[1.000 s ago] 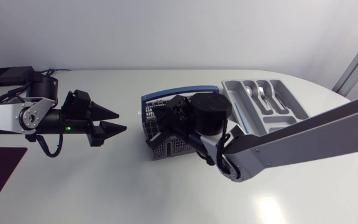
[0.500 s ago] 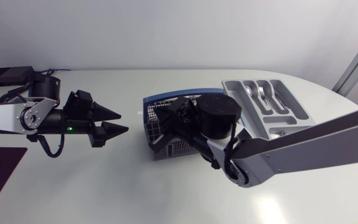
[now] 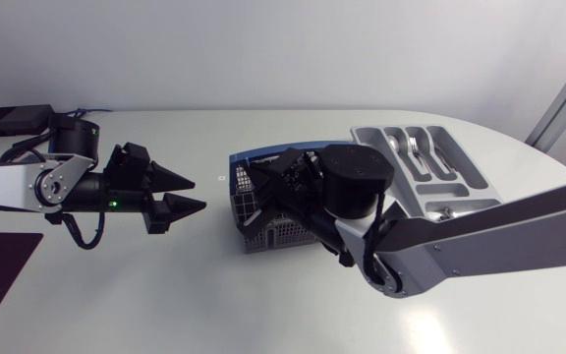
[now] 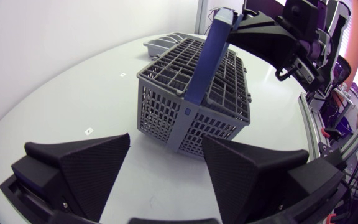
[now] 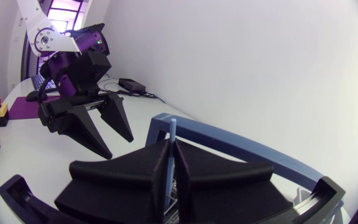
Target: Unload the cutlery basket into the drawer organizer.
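Mid-table, over the grey mesh cutlery basket (image 3: 261,234): right gripper (image 5: 173,152), on the arm entering from the right, fingers pressed together on a slim utensil handle (image 5: 173,132) standing upright between them, both pads against it from opposite sides; kind of utensil impossible to tell; just behind the pinch, the basket's blue carrying handle (image 5: 229,140), arching over the compartments; across the white table (image 3: 263,315), left gripper (image 3: 198,193), fingers spread wide, holding nothing and touching nothing, tips levelled at the basket's near end but well short of it; from the left wrist, basket squarely ahead of the open fingers, standing flat on the tabletop, blue handle raised; beside the basket on its far side, toward the table's right end, grey drawer organizer (image 3: 367,138), partly hidden by the right arm, contact with the basket impossible to tell; forks (image 3: 416,147) lying in one of its long compartments.
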Robot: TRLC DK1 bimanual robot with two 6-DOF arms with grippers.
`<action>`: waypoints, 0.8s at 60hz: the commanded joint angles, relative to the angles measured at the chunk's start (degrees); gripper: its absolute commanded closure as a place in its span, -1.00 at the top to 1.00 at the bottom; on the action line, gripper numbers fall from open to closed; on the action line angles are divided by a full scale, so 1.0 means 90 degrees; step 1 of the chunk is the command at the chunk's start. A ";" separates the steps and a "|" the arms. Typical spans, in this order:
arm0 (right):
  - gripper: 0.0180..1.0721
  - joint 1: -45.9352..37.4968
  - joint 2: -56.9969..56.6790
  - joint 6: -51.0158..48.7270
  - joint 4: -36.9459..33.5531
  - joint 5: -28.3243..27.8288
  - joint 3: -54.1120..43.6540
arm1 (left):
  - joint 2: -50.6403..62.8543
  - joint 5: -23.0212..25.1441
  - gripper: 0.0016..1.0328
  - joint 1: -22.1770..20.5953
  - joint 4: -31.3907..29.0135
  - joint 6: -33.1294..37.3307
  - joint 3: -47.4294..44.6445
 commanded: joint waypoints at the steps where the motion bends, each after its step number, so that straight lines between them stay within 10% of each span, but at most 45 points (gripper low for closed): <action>1: -0.81 0.0030 -0.0191 -0.0229 0.0099 0.0063 -0.0097 | -0.0130 0.0112 0.89 -0.0051 -0.0051 -0.0097 0.0044; 48: -0.81 0.0060 -0.0630 -0.0297 0.0020 0.0141 -0.0126 | -0.0540 0.0142 0.89 -0.0275 -0.0354 -0.0184 0.0084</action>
